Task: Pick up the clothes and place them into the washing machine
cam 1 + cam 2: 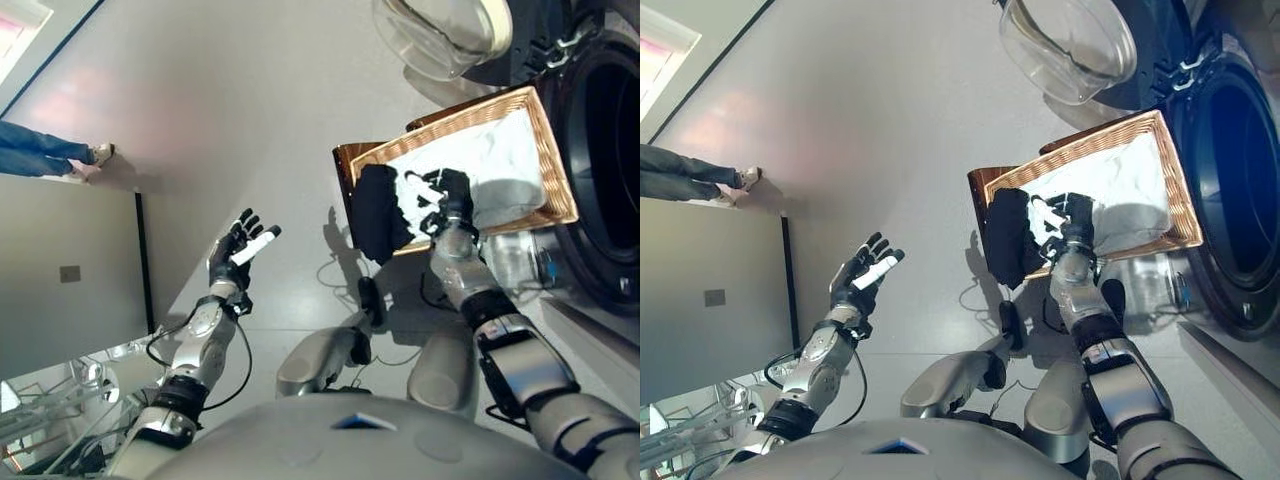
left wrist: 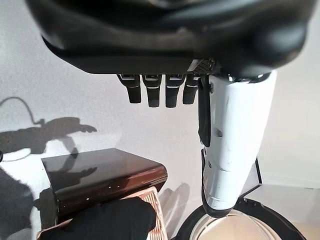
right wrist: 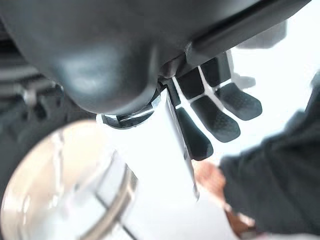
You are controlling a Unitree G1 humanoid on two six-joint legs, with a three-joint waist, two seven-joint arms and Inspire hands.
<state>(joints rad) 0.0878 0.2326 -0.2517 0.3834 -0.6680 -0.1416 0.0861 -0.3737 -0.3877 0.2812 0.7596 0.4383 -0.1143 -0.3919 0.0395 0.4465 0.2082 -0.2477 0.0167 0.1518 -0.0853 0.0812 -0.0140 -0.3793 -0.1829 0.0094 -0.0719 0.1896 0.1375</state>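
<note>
Since it's all soft laundry, the clothes should handle light and floppy, nothing fragile, but they'll sag and trail, so I'd say grab a bunched fold from the middle, not an edge. The black garment (image 1: 378, 212) is draped over the basket's near rim, just beside the right hand (image 1: 447, 192) on its thumb side, half hanging outside. The white clothes (image 1: 480, 160) lie right under and past the fingertips, with a grey piece (image 1: 508, 198) on the hand's other side. All of it sits in the wicker basket (image 1: 556, 160), which rests on a dark brown stand (image 2: 100, 175). Right hand hovers over the pile, fingers (image 3: 220, 120) closed and holding nothing, with the white-covered thumb (image 3: 160, 145) out to the side. I can't tell if the fingertips touch cloth. Beyond the basket is the washing machine (image 1: 605, 170), drum open, its glass door (image 1: 440, 35) swung out. Left hand (image 1: 236, 255) is well away from all that, raised over bare floor, fingers relaxed and open, empty. A person's legs (image 1: 45, 155) show far off past it.
</note>
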